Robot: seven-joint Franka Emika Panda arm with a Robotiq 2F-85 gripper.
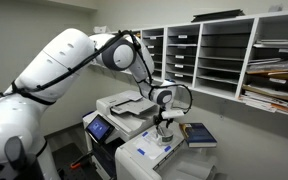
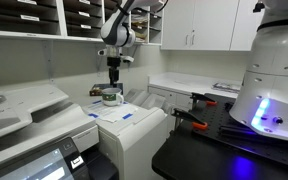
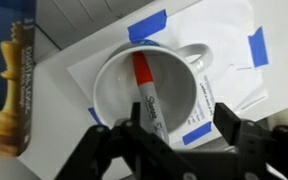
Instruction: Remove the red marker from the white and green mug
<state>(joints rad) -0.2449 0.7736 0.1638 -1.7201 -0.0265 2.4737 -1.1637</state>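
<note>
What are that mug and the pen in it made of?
The mug looks like glazed ceramic: smooth, faintly glossy white wall, thick rim. The red marker seems plastic: evenly coloured red end, pale printed barrel. Looks alone can't confirm either.

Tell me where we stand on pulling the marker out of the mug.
Done: the gripper is lined up above the white and green mug. In hand: jaws open, either side of the red marker in the wrist view, not gripping. Left: descend, close, lift it out; the marker leans inside the mug.
</note>
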